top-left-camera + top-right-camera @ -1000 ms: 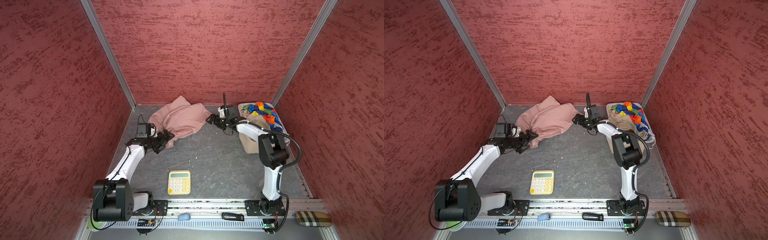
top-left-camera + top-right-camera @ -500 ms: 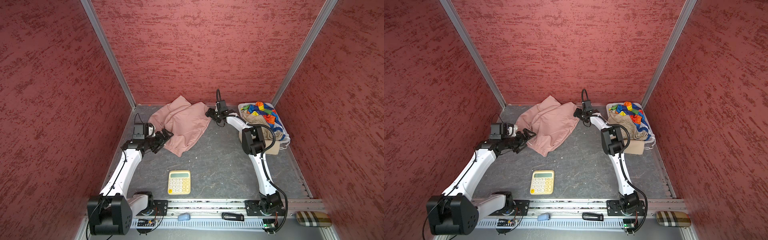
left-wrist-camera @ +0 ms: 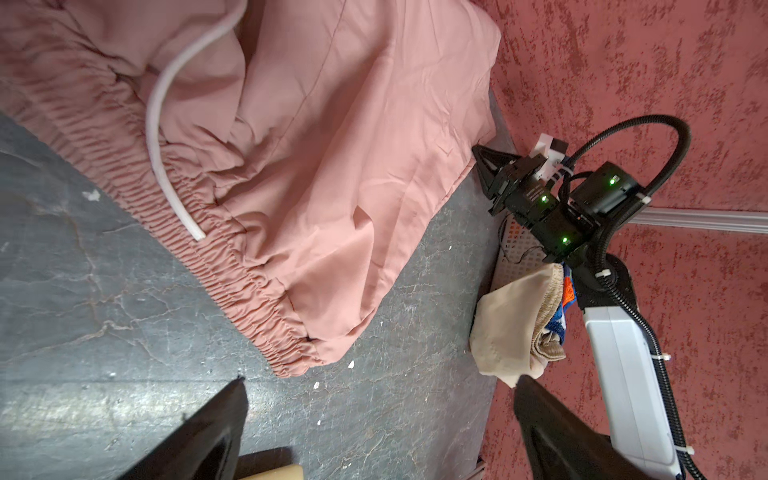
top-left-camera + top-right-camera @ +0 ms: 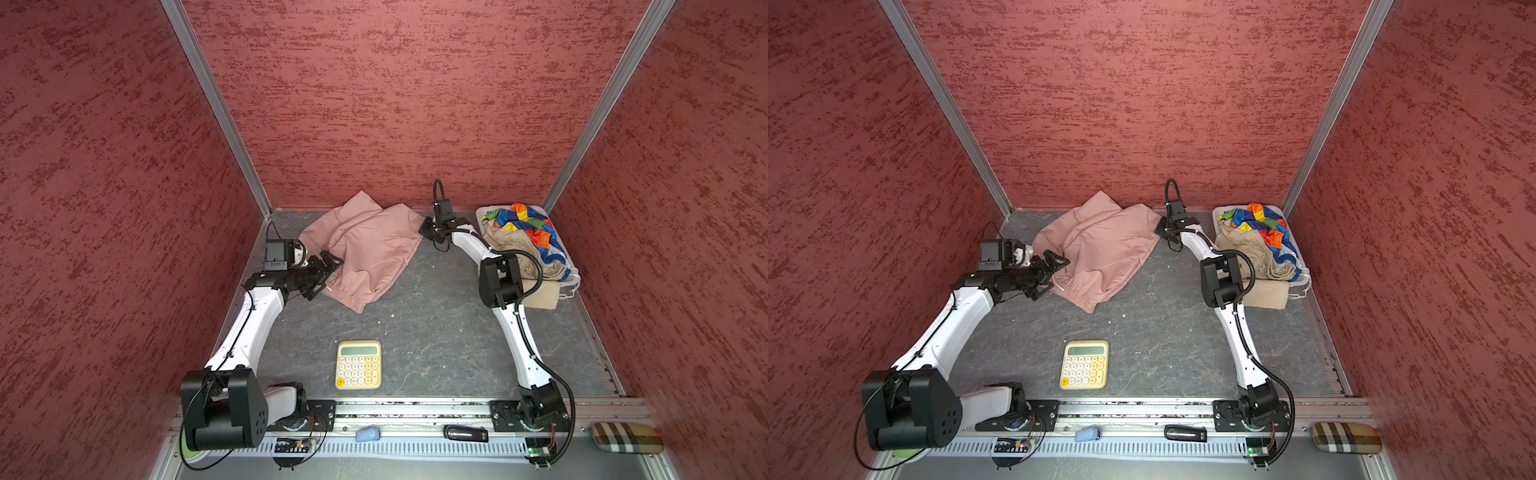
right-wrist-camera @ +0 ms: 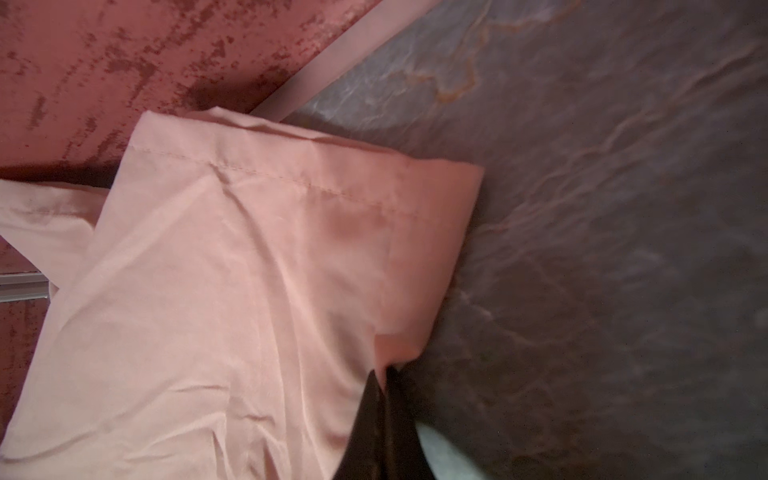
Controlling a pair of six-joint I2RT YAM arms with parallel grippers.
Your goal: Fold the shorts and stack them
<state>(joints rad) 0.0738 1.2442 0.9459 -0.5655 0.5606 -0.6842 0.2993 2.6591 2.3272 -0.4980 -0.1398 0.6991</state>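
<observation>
Pink shorts lie between your grippers: right gripper pinches their edge, left gripper spread wide just beside them.

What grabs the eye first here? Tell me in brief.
The pink shorts lie spread at the back middle of the table, with the right claw shut on a hem corner and the left claw open beside the waistband. At the back right a white basket brims with rainbow shorts and tan shorts, the tan spilling over its near rim. A yellow calculator sits at the front middle.
</observation>
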